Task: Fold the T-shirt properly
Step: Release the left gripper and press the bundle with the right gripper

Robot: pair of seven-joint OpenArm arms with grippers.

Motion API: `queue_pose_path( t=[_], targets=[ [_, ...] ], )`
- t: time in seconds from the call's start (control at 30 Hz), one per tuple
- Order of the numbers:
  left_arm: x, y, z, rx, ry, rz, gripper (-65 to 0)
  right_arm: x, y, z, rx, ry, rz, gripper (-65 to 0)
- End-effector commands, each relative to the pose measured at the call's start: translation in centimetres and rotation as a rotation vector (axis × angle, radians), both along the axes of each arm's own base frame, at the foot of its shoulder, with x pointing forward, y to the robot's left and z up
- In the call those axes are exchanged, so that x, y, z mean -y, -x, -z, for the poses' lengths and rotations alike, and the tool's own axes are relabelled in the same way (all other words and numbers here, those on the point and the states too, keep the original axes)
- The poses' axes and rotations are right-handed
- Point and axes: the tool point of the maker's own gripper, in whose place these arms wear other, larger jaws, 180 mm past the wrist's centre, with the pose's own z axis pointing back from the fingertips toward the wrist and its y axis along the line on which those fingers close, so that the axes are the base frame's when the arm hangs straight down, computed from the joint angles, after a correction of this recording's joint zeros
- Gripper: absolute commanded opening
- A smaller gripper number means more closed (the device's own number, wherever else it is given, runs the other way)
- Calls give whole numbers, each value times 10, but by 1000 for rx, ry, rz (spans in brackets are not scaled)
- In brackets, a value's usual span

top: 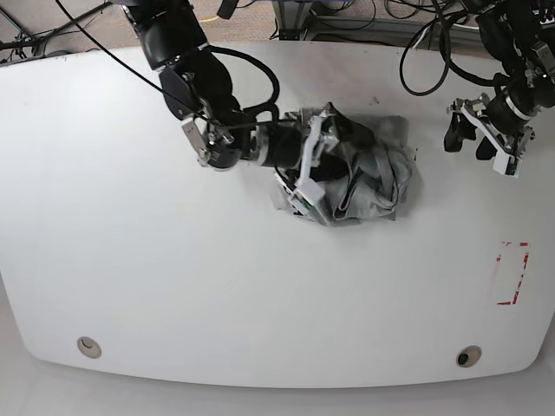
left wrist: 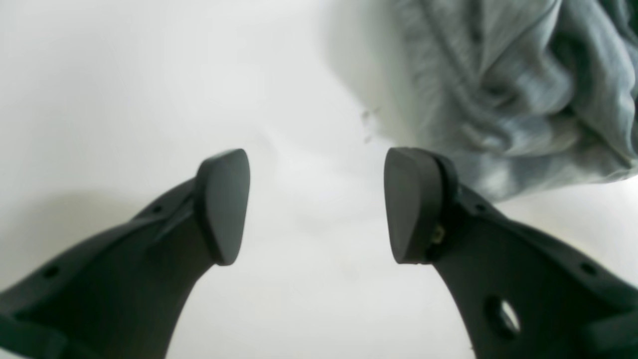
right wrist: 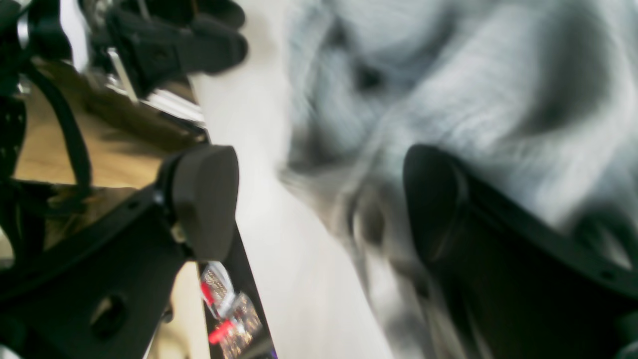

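The T-shirt (top: 373, 169) is a crumpled heather-grey heap in the middle of the white table (top: 173, 277). My right gripper (top: 319, 156) is at the heap's left edge, its jaws spread wide over the cloth. In the blurred right wrist view this gripper (right wrist: 319, 199) is open, with T-shirt folds (right wrist: 448, 89) ahead and beside the right finger (right wrist: 438, 199). My left gripper (top: 466, 144) hangs open to the right of the heap, apart from it. In the left wrist view it (left wrist: 316, 204) frames bare table, with the T-shirt (left wrist: 523, 89) at the top right.
A red-outlined rectangle (top: 513, 273) is marked on the table near its right edge. Two round fittings (top: 87, 347) (top: 468, 357) sit by the front edge. Cables (top: 434, 52) and arm bases crowd the back edge.
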Motion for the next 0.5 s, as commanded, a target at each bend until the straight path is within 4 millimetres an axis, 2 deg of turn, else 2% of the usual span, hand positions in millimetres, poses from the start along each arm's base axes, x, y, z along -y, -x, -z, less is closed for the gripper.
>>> queue_pose_path(
  t=[0.0,0.13,0.23,0.33,0.47],
  targets=[
    [-3,-3,-12,43,-13,10,-260,-35,-25,-30,27,-110,-7,-168],
    [-8,-1,-12,33,-35,17,-260,-62,-40,-57,56,-165,-29,-168],
    [-13,-1,-15,33,-54,23,-260,-71,-45,-75,89,-192,-40,-168],
    [-13,-2,-15,34,-55,23,-260,-69,-42,-88,128,-210,-45,-168],
    [-12,-2,-15,33,-57,28,-260,-43,-37,-82,175,-163,-34,-168]
  ],
)
